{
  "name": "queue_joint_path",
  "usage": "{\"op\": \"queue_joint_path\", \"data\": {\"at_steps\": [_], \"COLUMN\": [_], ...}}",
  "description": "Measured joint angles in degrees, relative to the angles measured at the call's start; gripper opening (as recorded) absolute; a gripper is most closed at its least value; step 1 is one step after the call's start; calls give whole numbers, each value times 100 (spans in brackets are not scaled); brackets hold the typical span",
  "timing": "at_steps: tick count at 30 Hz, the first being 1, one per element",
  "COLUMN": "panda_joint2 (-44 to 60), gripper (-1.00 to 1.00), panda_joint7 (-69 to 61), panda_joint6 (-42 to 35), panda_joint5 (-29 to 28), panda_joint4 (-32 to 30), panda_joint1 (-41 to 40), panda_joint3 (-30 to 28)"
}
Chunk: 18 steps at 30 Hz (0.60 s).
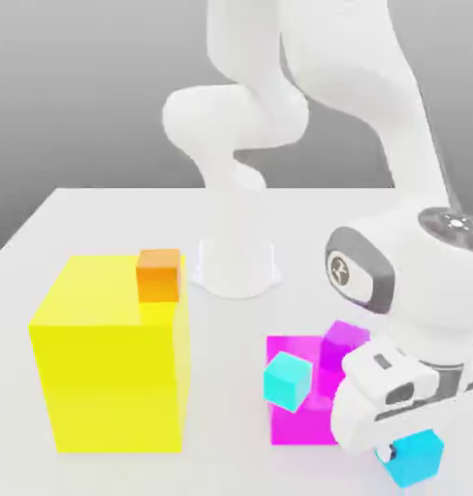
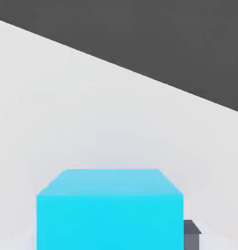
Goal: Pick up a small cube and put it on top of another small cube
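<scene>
At the front right of the table, my gripper (image 1: pixel 403 451) is shut on a small cyan cube (image 1: pixel 421 459) that sits low at the table surface. In the hand view this cube (image 2: pixel 109 210) looms large, with one dark fingertip (image 2: pixel 191 233) against its side. A second small cyan cube (image 1: pixel 286 380) rests on top of the front left corner of the large magenta block (image 1: pixel 300 418). The small magenta-purple cube (image 1: pixel 344 341) sits at that block's far right, just behind my hand and partly covered by it.
A big yellow block (image 1: pixel 112 356) stands at the exterior view's left with a small orange cube (image 1: pixel 159 275) on its far top corner. The arm's white base (image 1: pixel 235 271) rises at the back middle. White table (image 1: pixel 105 218) lies all around.
</scene>
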Motion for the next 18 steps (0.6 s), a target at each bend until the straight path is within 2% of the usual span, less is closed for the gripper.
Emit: {"op": "queue_joint_path", "data": {"at_steps": [8, 18], "panda_joint2": [-1614, -3726], "gripper": [-100, -100], "panda_joint7": [-955, -2624], "panda_joint6": [-656, -1421], "panda_joint5": [404, 1507], "panda_joint4": [-957, -2208], "panda_joint1": [-110, 483], "panda_joint3": [205, -227]}}
